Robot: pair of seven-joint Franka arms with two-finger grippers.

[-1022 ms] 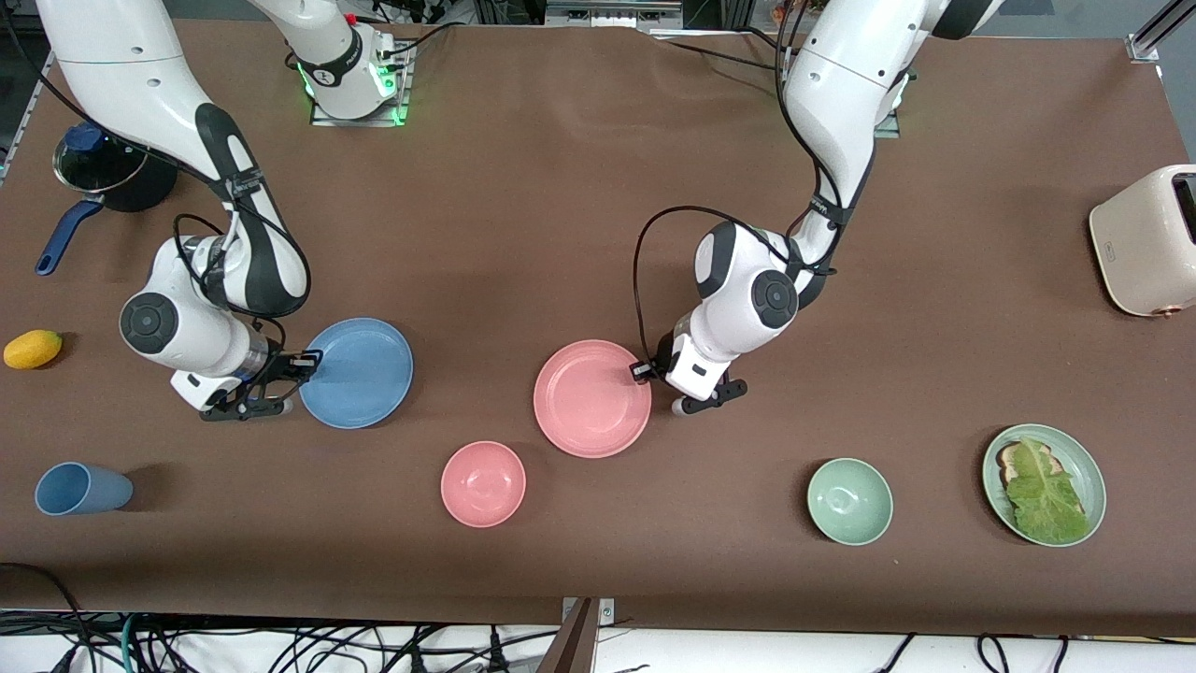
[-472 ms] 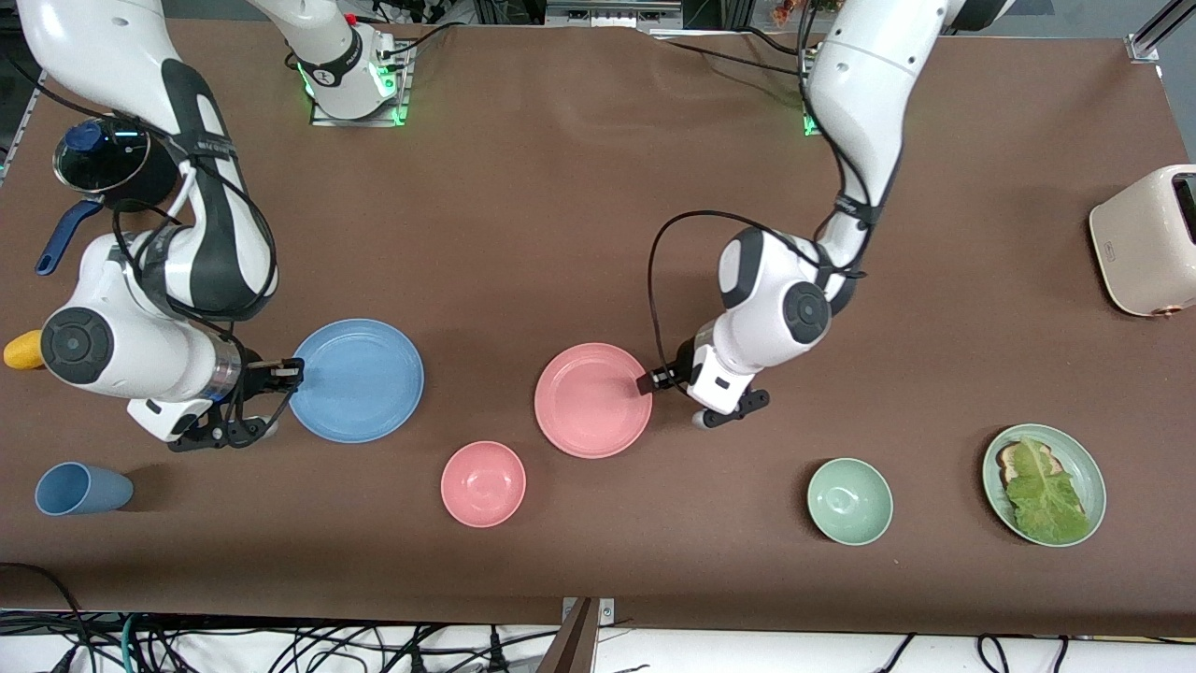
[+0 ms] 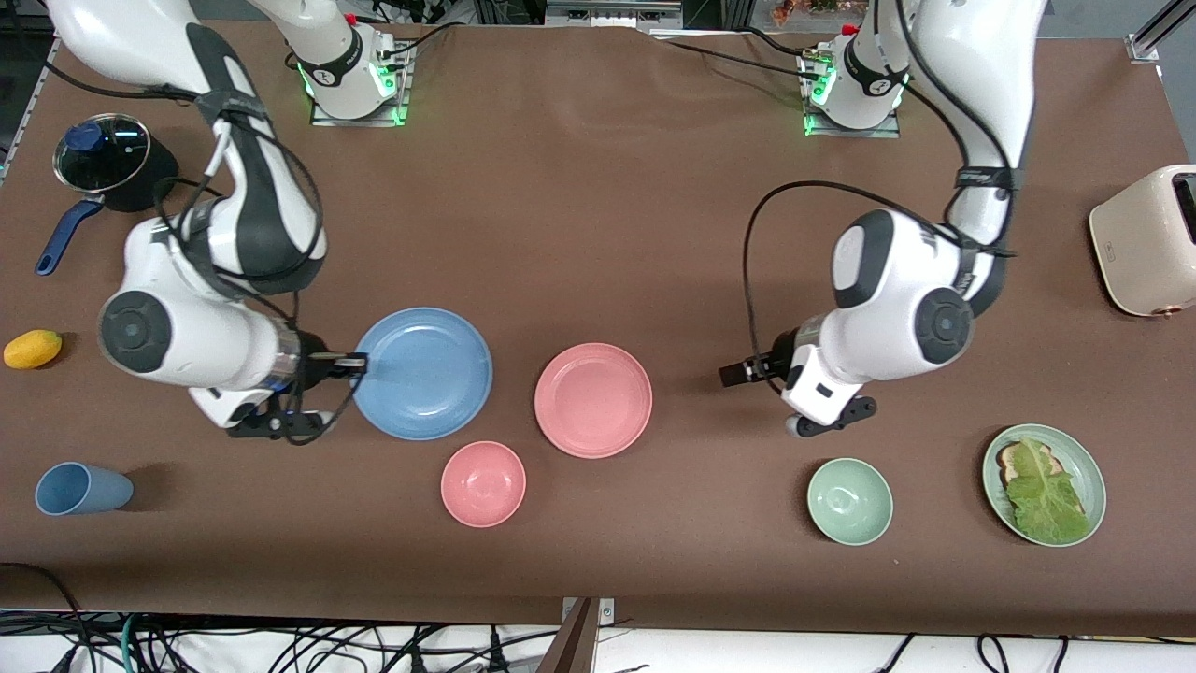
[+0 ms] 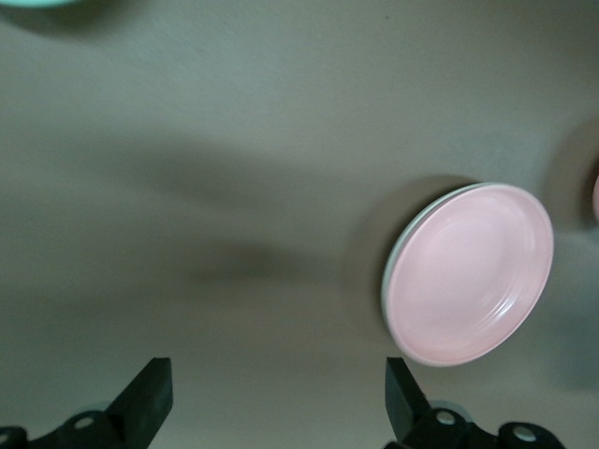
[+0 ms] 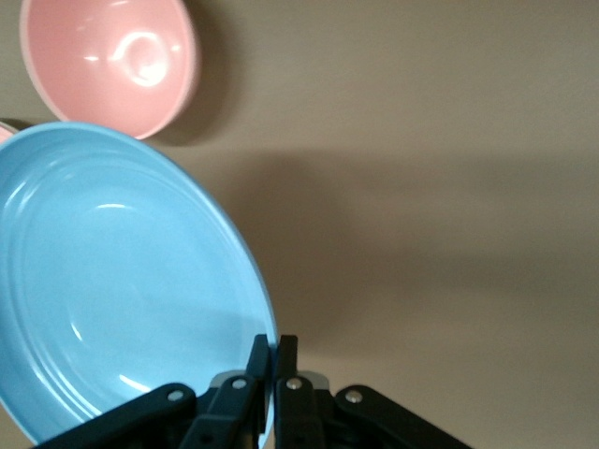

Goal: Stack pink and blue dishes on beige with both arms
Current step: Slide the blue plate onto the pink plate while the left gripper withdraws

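The blue plate (image 3: pixel 422 374) hangs tilted a little above the table, between the right arm and the pink plate. My right gripper (image 3: pixel 355 362) is shut on its rim; the right wrist view shows the fingers (image 5: pixel 274 351) pinching the blue plate (image 5: pixel 112 281) by the edge. The pink plate (image 3: pixel 592 399) lies flat mid-table. In the left wrist view a pale cream rim (image 4: pixel 389 271), the beige plate, shows under the pink plate (image 4: pixel 468 273). My left gripper (image 3: pixel 733 374) stands open and empty (image 4: pixel 278 402) over bare cloth, apart from the pink plate.
A pink bowl (image 3: pixel 483 483) sits nearer the camera than the two plates. A pale green bowl (image 3: pixel 849 501) and a green plate of lettuce toast (image 3: pixel 1044 484) lie toward the left arm's end, as does a toaster (image 3: pixel 1145 238). A blue cup (image 3: pixel 82 489), yellow fruit (image 3: pixel 33 349) and lidded pot (image 3: pixel 107 164) are at the right arm's end.
The left gripper opened, let go of the pink plate and drew back toward the left arm's end. The right gripper carried the blue plate toward the pink plate.
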